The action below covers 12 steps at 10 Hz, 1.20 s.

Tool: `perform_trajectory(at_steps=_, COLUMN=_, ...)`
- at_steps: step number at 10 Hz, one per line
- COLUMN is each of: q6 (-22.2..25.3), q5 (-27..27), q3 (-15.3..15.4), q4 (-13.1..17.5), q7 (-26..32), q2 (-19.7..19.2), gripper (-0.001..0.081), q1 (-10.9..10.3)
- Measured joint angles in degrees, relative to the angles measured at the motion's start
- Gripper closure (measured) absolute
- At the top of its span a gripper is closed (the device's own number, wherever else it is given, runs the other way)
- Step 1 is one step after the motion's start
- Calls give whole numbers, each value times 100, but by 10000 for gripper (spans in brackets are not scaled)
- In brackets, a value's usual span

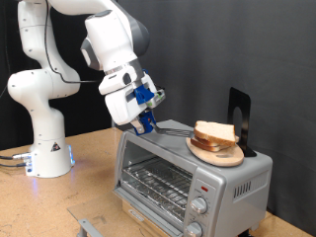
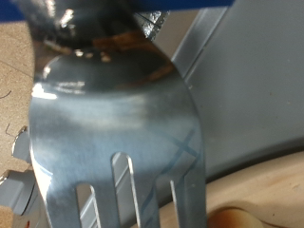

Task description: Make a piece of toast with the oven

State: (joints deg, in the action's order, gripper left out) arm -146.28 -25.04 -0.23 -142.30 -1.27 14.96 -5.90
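your fork (image 2: 114,133) fills the wrist view, its shiny tines close to the lens, its handle clamped in the gripper (image 1: 145,118). in the exterior view the claw hangs over the oven (image 1: 193,178) roof, tilted, with the fork reaching toward the view's right. you'll find the piece of toast (image 1: 214,132) stacked with another slice on a wooden plate (image 1: 215,154) atop the oven, just beyond the fork tip. oven door is shut, wire rack showing behind the glass.
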Motion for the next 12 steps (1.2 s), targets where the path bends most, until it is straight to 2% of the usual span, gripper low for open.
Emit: perform_trajectory(at_steps=12, q6=29, q5=89, q3=95, q4=37, q7=-6, q2=-2, gripper=443, q1=-6)
